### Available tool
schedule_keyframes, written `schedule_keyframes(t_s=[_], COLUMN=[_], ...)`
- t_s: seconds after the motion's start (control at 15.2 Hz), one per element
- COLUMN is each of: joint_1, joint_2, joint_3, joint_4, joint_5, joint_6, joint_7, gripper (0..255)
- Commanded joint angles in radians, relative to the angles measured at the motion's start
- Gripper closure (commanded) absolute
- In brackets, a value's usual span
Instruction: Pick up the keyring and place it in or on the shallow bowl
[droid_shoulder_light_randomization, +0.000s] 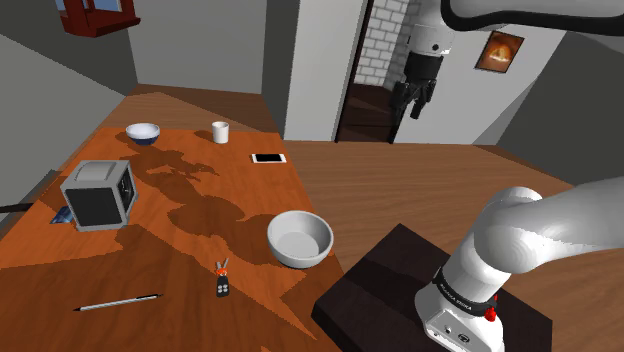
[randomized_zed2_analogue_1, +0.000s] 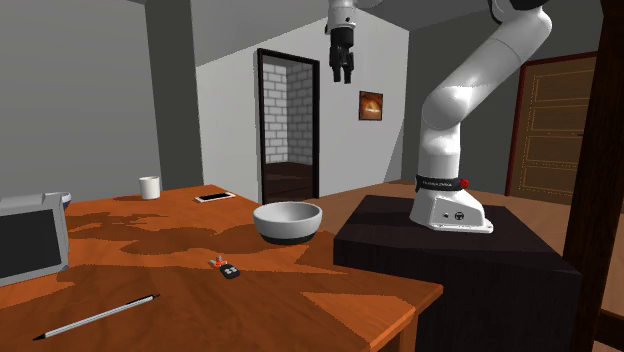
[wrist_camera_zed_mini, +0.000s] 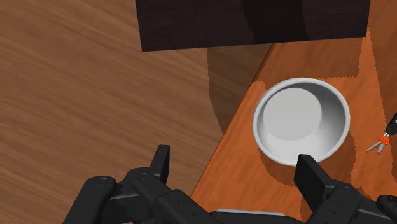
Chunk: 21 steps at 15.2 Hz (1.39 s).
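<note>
A wide bench (droid_shoulder_light_randomization: 150, 260) of orange-brown wood is set on a brown wooden floor (droid_shoulder_light_randomization: 400, 180) in a room with grey walls. A doorway (randomized_zed2_analogue_1: 288, 120) with white brick behind it is seen at the far side, and a small orange picture (randomized_zed2_analogue_1: 371, 105) is hung beside it. The dark stand (randomized_zed2_analogue_1: 440, 250) is placed against the bench's edge.

The shallow bowl (droid_shoulder_light_randomization: 299, 238), grey-white, is stood upright near that edge, close to the stand. In the wrist view only its own smooth pale inside is shown. A smaller white bowl (droid_shoulder_light_randomization: 143, 132) with a blue base and a white mug (droid_shoulder_light_randomization: 220, 132) are set at the far end of the bench; what they hold cannot be told. A white phone (droid_shoulder_light_randomization: 268, 158), a grey box (droid_shoulder_light_randomization: 98, 195) with a dark face and a pen (droid_shoulder_light_randomization: 118, 301) are also laid on the bench.

The keyring (droid_shoulder_light_randomization: 222, 280) is laid flat on the bench, near the shallow bowl but apart from it, towards the shoulder view's lower left of the bowl. Its long axis is run nearly up and down in that view: the black fob is turned towards the near edge of the picture, and the keys are pointed towards the far end of the bench, with an orange piece between them.

The end effector (randomized_zed2_analogue_1: 341, 75) is held high above the bench with its two fingers spread apart.
</note>
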Motion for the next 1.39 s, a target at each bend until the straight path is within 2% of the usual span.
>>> schedule_keyframes(t_s=[0.0, 0.66, 1.32], joint_1=[0.0, 0.056, 0.111], joint_2=[0.0, 0.103, 0.355], joint_3=[0.0, 0.13, 0.265], joint_4=[0.0, -0.172, -0.212], joint_5=[0.0, 0.108, 0.185], joint_6=[0.0, 0.258, 0.545], joint_7=[0.0, 0.195, 0.382], gripper=[0, 0, 0])
